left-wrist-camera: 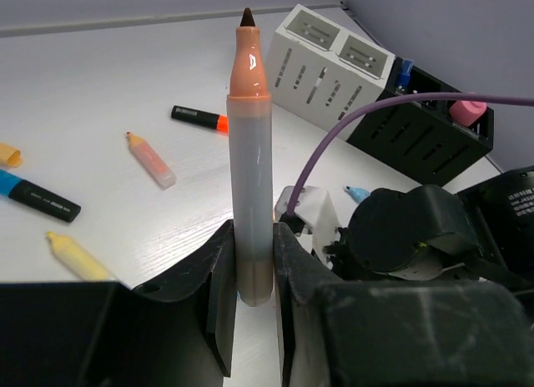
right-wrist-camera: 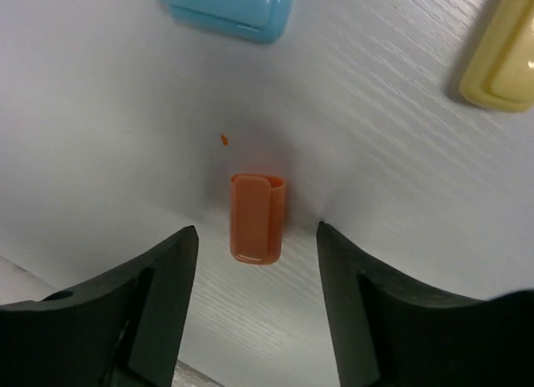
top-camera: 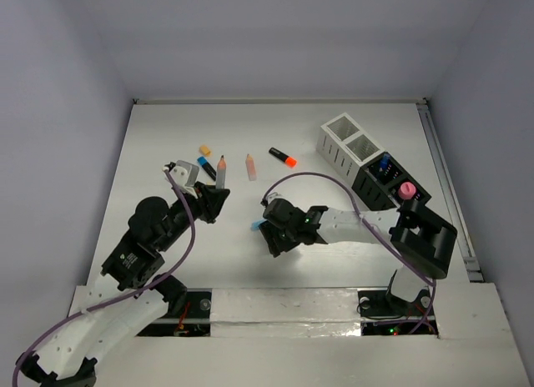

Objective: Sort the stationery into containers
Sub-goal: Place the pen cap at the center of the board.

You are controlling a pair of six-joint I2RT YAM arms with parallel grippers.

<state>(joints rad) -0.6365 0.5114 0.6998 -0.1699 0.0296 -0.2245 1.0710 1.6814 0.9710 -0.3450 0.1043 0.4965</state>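
My left gripper is clenched on the lower end of an uncapped marker. It holds the marker upright, dark tip up, well to the left of the container row. My right gripper is released. Its jaws stand apart on either side of a small orange cap, which lies flat on the table and touches neither of them. The cap is also left of the row, on its near side. A blue cap and a yellow cap lie a little farther from the table's near edge than it does.

I read the step as taking up that orange cap for the marker (its colour matches the marker's collar, so I judge they belong together). To do it well I'd lower straight down with the cap centred and close across its narrow width. I'd avoid any sideways sweep, since the blue cap is near. The cap looks short and smooth, so a pinch near one end could squirt it out; I'd grip at mid-length. Once capped, the marker belongs in the row, where a pink cylinder sits in a black box.
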